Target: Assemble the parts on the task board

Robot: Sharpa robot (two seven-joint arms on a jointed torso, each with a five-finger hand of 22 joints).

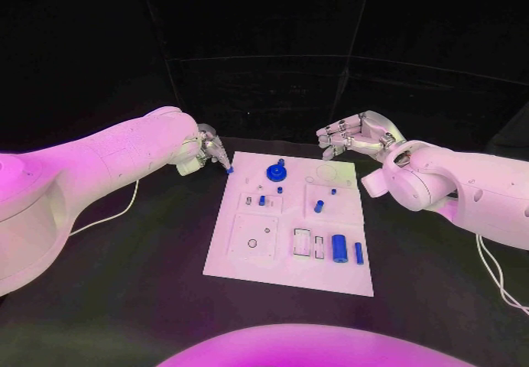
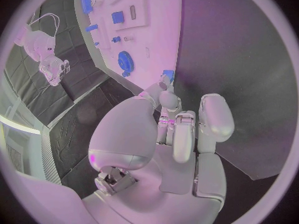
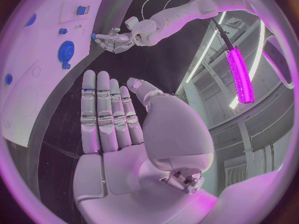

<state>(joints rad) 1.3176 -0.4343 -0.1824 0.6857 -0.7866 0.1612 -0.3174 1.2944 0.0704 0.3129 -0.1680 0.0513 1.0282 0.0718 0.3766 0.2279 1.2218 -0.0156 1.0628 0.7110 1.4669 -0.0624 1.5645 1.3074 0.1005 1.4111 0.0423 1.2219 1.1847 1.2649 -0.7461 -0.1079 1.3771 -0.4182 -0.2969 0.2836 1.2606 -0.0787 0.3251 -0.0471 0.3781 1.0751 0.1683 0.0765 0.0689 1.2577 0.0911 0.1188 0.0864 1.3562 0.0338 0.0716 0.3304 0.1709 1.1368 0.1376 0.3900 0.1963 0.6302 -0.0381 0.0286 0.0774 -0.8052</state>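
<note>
- A small blue part [image 1: 231, 170] is being pinched in the fingertips of the left hand [image 1: 209, 153] at the far left corner of the white task board [image 1: 248, 267].
- The right hand [image 1: 355, 134] is being held part open, fingers close together, beyond the board's far right corner.
- A blue gear [image 1: 274, 173] is being kept on the board near its far edge.

We noted two white arms with smooth, rounded, bulbous shells. Each ended in a silver hand, the left hand [image 1: 209, 155] and the right hand [image 1: 355, 134], built of jointed metallic segments with smooth rounded fingertips [image 3: 89, 77]. The wrist views showed a large domed casing [image 2: 121, 134] at the thumb base of each hand, with a small dark mechanical fitting beneath it. A thin white cable [image 1: 110, 214] trailed from the left arm, another [image 1: 496, 279] from the right.
</note>
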